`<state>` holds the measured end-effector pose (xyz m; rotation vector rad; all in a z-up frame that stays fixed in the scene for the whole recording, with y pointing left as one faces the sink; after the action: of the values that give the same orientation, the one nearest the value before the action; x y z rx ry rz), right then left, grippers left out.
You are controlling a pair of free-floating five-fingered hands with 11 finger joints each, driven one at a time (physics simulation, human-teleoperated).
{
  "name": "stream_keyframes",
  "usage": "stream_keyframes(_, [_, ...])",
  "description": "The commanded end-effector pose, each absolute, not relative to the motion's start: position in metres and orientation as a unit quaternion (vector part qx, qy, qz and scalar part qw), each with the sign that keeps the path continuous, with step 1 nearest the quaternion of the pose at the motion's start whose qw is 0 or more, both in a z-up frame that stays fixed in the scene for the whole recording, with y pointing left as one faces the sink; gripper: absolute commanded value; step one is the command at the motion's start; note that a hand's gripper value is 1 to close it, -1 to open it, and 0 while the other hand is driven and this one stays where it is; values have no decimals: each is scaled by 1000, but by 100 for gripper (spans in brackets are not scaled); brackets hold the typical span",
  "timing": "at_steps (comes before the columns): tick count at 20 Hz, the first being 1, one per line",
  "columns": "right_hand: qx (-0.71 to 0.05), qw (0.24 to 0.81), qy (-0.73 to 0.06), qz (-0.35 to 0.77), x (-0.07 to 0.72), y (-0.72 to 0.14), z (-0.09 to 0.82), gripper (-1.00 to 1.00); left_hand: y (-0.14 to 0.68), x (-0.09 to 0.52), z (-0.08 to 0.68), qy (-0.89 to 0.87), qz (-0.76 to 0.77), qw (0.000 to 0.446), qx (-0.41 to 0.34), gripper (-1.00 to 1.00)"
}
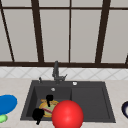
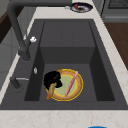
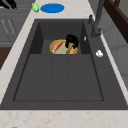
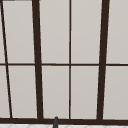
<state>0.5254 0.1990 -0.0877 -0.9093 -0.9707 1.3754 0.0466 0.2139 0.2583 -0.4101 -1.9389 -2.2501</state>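
A yellow plate with a green centre lies in the sink's left basin. A pink stick rests across it. My right hand sits low over the plate's back part, its fingers curled round a wooden-handled utensil. Further left and nearer the front edge, my left hand floats with a finger pointing down and holds nothing. A large red ball hangs at the front, covering part of the plate.
The dark faucet stands behind the basin, with a small white object on the deck. A blue plate and a green item lie on the left counter. A dark bowl sits at the right. The drainboard is flat.
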Motion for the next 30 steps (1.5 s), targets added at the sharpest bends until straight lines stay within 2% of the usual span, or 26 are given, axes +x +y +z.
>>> stream_keyframes(1, [-388, 577, -414, 588, 527, 199, -94, -100, 214, 47, 258, -645, -749, 72, -136, 0])
stream_keyframes(23, [-323, 611, -326, 645, 498, 197, -8, -100, 214, 47, 258, -645, -749, 72, -136, 0])
stream_keyframes(30, [-332, 612, -344, 630, 498, 186, -5, -100, 214, 47, 258, -645, -749, 72, -136, 0])
